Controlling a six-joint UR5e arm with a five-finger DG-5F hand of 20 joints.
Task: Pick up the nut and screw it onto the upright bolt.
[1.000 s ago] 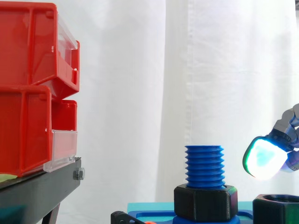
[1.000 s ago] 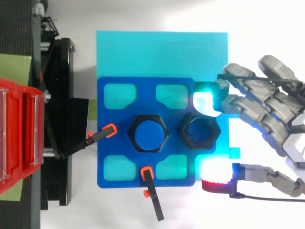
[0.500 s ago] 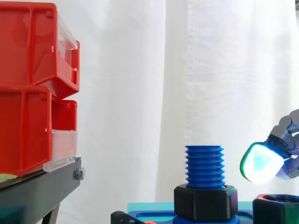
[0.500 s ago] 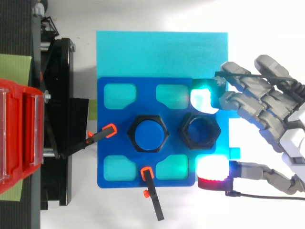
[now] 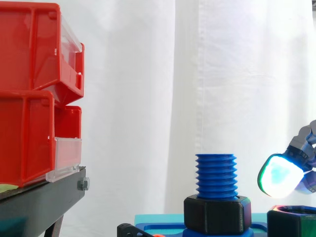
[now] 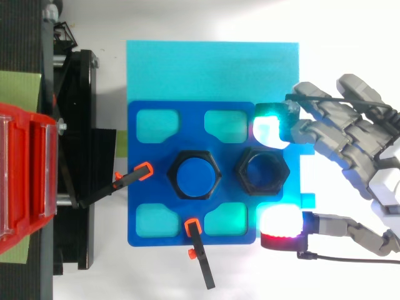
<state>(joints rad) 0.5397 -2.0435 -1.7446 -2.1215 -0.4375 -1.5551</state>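
At 3 o'clock from the upright bolt (image 6: 197,175), just beside it on the blue plate (image 6: 140,187), sits the loose nut (image 6: 262,172), bore facing up. The hand (image 6: 359,147) reaches in from 3 o'clock, spread wide and holding nothing. One glowing pad (image 6: 269,130) hangs at the nut's 12 o'clock and another pad (image 6: 280,226) at its 5 o'clock, so the nut lies between them. From the side, the hand (image 5: 279,176) floats above the nut's rim, apart from it.

The likeliest trouble is an uneven close. If one pad lands first, it could shove the nut across the plate, perhaps toward 9 o'clock against the black collar (image 5: 217,213) at the bolt's foot, where thick pads would have little room.

The two pads are not squarely opposite each other. A pinch from 12 and 5 o'clock may catch corners rather than flats, letting the nut spin or squirt out toward 9 o'clock.

A tilted hold would matter later. Set down crooked on the bolt's coarse thread, the nut would probably jam or cross-thread instead of turning down.
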